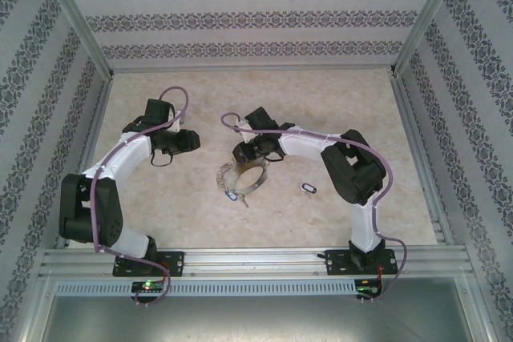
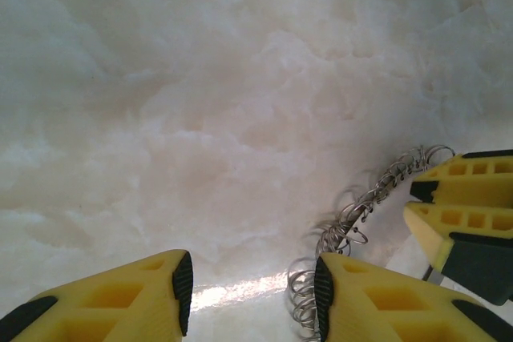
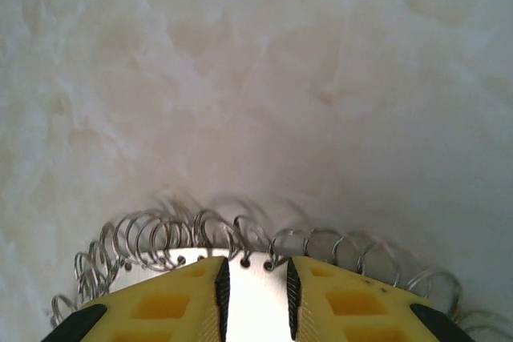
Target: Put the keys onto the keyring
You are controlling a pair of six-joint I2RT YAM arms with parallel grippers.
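The keyring (image 1: pixel 252 185) is near the middle of the worktop (image 1: pixel 264 94), a flat metal band fringed with wire loops. The right pincer (image 3: pixel 255 287) is part open over the band's edge. The left pincer (image 2: pixel 252 286) stands open and empty near the loops, bare surface ahead of it. A blue-headed key (image 1: pixel 307 188) lies loose to the right, well apart, with free worktop all around

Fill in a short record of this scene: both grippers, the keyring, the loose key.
left gripper: open, holding nothing, beside the keyring
right gripper: part open at the keyring's metal band
keyring: band fringed with small wire loops, between the two arms
loose key: blue-and-white head, lying alone on the table near the right arm
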